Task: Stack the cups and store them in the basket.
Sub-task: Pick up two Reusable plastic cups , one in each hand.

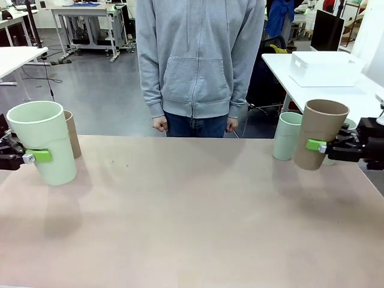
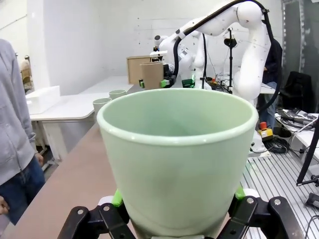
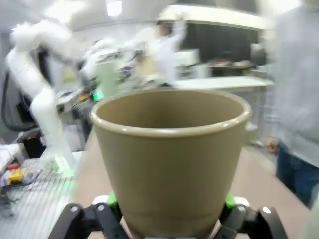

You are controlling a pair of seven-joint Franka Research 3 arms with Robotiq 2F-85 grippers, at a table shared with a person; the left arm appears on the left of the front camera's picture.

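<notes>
L hand point(image 1: 37, 156) was clamped on a mint cup point(image 1: 43, 141) at the left edge of the bench point(image 1: 192, 228). Green pads sat either side of its lower wall. Cup was mouth-up, tilted a bit, lifted off the surface w/ its shadow below. A second tan cup point(image 1: 72, 135) stood just behind it.

R hand point(image 1: 317, 146) gripped a tan cup point(image 1: 321, 132) near the right edge, also mouth-up & tilted, raised clear of the bench. A second mint cup point(image 1: 287, 135) stood upright just beside it, toward the middle.

Basket point(image 1: 324, 69) sat on a white side bench point(image 1: 360, 96) beyond the far right corner, well apart from both held cups.

Person point(image 1: 198, 60) in a grey hoodie stood at the far side, arms down.
</notes>
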